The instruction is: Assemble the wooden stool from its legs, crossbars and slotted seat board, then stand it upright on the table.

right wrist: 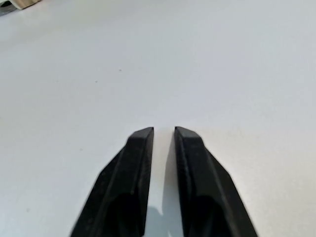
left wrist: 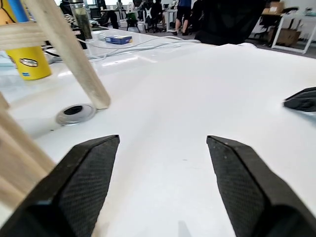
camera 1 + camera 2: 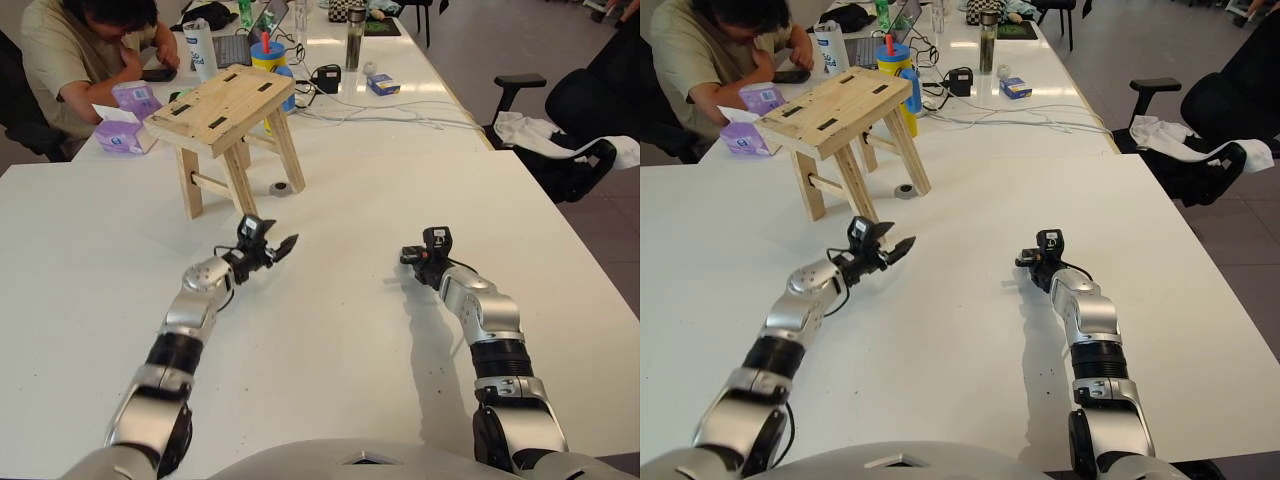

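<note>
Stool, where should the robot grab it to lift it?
Probably the near front leg, coming from the robot's side with the open left gripper: the leg is a slim standing bar, while the seat board looks too wide.

We see a stool (image 3: 225, 105) of pale, bare wood. The table (image 3: 330, 340) is white, smooth and shiny. The left gripper (image 2: 162, 143) has dull black pads (image 2: 91, 170) with tiny bumps.
</note>
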Robot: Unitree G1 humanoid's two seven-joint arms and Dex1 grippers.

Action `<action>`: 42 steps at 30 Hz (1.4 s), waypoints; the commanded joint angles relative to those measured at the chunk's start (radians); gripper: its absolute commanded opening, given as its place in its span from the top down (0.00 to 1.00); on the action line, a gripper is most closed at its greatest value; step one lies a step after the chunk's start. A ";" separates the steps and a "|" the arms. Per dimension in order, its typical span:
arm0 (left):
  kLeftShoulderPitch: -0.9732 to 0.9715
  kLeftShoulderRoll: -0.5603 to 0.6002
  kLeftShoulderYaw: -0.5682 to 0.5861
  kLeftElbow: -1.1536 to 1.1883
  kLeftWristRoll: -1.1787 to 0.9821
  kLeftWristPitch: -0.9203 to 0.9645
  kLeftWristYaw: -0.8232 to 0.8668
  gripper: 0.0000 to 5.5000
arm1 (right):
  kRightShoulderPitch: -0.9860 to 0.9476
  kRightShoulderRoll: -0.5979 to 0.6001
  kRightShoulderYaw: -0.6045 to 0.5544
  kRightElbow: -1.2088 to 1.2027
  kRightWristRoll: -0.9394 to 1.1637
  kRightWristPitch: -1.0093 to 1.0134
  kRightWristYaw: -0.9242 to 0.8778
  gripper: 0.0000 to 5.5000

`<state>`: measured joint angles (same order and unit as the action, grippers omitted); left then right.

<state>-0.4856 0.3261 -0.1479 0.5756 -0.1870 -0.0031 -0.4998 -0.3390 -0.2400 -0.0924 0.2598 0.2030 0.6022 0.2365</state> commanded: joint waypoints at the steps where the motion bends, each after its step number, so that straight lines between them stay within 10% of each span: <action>1: -0.420 0.231 -0.149 0.594 0.406 -0.092 0.484 0.40 | -0.051 0.003 0.062 0.086 -0.038 0.016 0.028 0.86; 8: -0.599 0.474 -0.230 0.753 0.594 -0.052 0.634 0.40 | -0.022 0.014 0.097 0.048 -0.031 0.034 0.033 0.86; 21: -0.077 0.069 0.171 0.365 0.153 -0.443 0.534 0.40 | -0.008 0.066 0.070 -0.032 -0.030 -0.135 0.029 0.86; 33: 0.126 -0.229 0.126 -0.279 0.031 -0.201 0.478 0.40 | -0.130 0.182 0.016 -0.018 -0.035 -0.300 -0.117 0.86; 42: 0.013 -0.302 0.156 -0.299 0.050 -0.054 0.539 0.40 | -0.168 0.188 0.062 0.010 -0.097 -0.458 -0.120 0.86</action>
<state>-0.4492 0.0413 0.0033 0.2662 -0.1353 -0.0715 0.0452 -0.4948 -0.0526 -0.0188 0.2538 0.0940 0.1579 0.1067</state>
